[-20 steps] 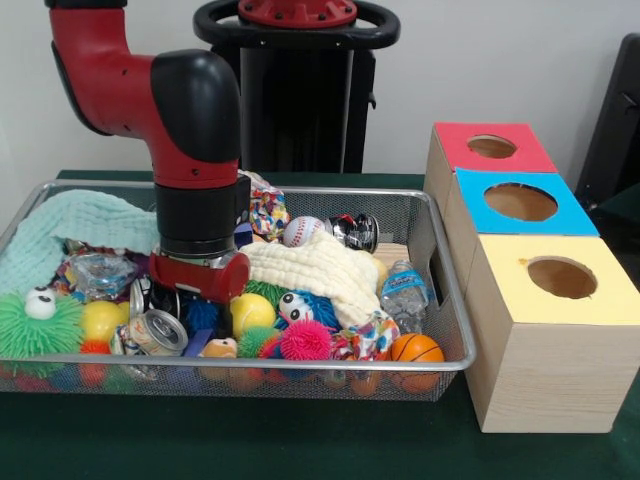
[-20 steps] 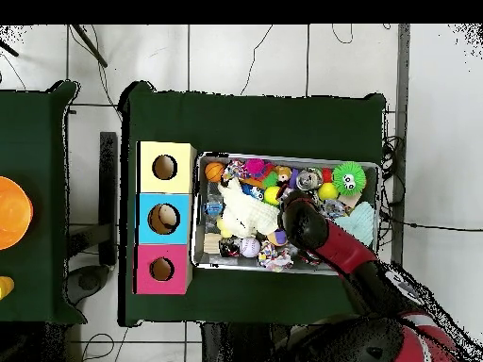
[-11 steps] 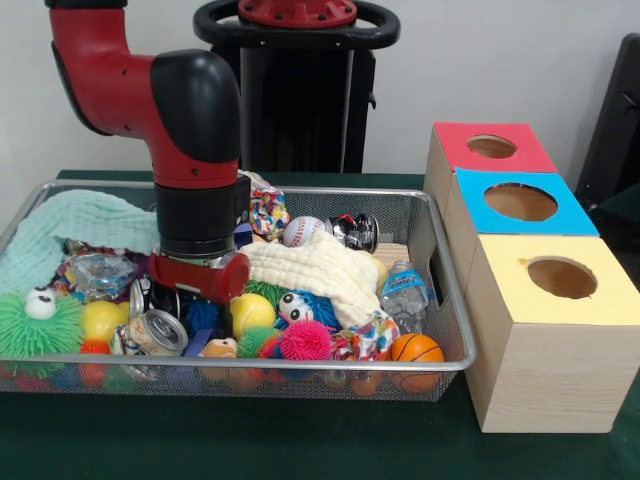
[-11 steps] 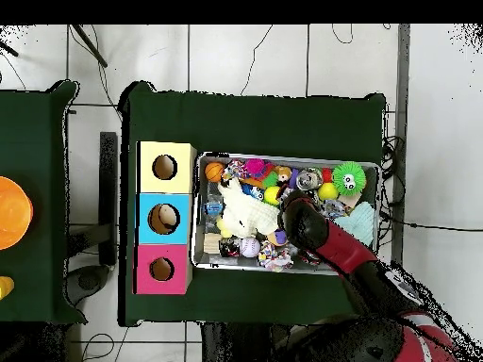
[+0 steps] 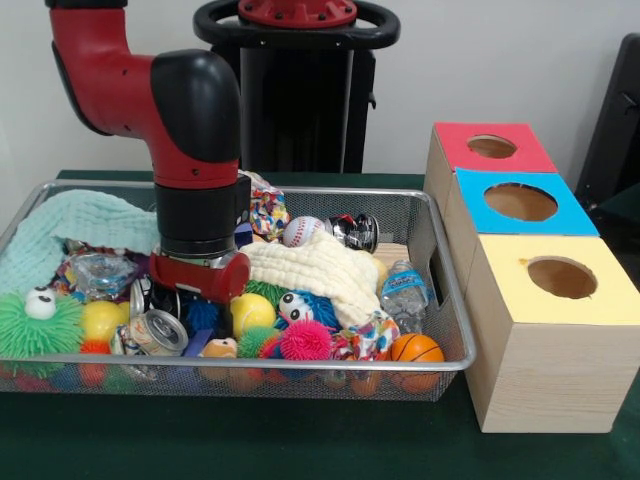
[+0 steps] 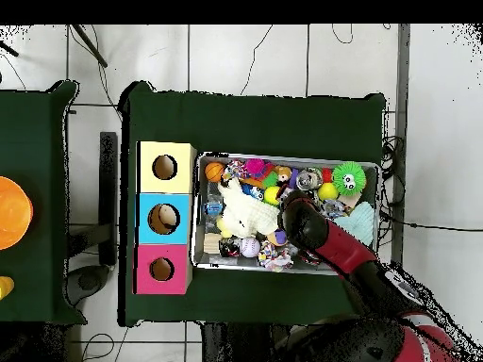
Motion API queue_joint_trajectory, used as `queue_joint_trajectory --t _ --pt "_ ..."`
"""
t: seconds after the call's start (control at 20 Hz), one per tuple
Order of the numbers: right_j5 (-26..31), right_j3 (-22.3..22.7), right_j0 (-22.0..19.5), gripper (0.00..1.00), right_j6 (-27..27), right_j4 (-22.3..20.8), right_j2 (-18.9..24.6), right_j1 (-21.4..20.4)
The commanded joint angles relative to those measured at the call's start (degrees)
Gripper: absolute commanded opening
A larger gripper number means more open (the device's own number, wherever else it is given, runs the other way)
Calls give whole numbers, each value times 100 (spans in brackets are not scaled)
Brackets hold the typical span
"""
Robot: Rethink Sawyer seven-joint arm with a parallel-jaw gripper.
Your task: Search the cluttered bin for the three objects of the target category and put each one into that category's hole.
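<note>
The bin [image 5: 440, 300] is a wire mesh basket on the green table [image 5: 300, 445], packed to the rim. At its far left lies a mint cloth [image 5: 70, 225]; a cream cloth [image 5: 315, 268] is heaped in the middle. Along the near side sit a green spiky toy [image 5: 35, 325] with eyes, a yellow ball [image 5: 100, 320], a can [image 5: 155, 332] on its side, a second yellow ball [image 5: 250, 312], a pink spiky ball [image 5: 305, 340] and a small basketball [image 5: 415, 348]. A baseball [image 5: 302, 231] and a crushed dark can [image 5: 355, 230] lie toward the far side, and a small water bottle [image 5: 403, 290] leans at the right end. Any print on the cans and bottle is too small to read.

The arm [image 5: 190, 130] comes down into the left half of the bin, its red wrist low among the toys. The gripper [image 5: 165, 300] is buried in the clutter behind the can, so I cannot tell how far it is open or whether it holds anything.

Just right of the bin, touching it, stand three wooden boxes, each with a round hole on top: yellow box [image 5: 555, 275] nearest, blue box [image 5: 520, 203] in the middle, red box [image 5: 492, 147] farthest. The holes show light wooden walls and nothing else shows inside them.

The overhead view shows open green table [image 6: 255, 123] along the bin's long sides.
</note>
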Motion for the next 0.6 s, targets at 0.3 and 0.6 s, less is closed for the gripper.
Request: queue_joint_trajectory --t 0.3,0.6 --pt "692 731 -316 100 1146 186 739 -106" --pt "1816 871 -522 100 527 52 705 -665"
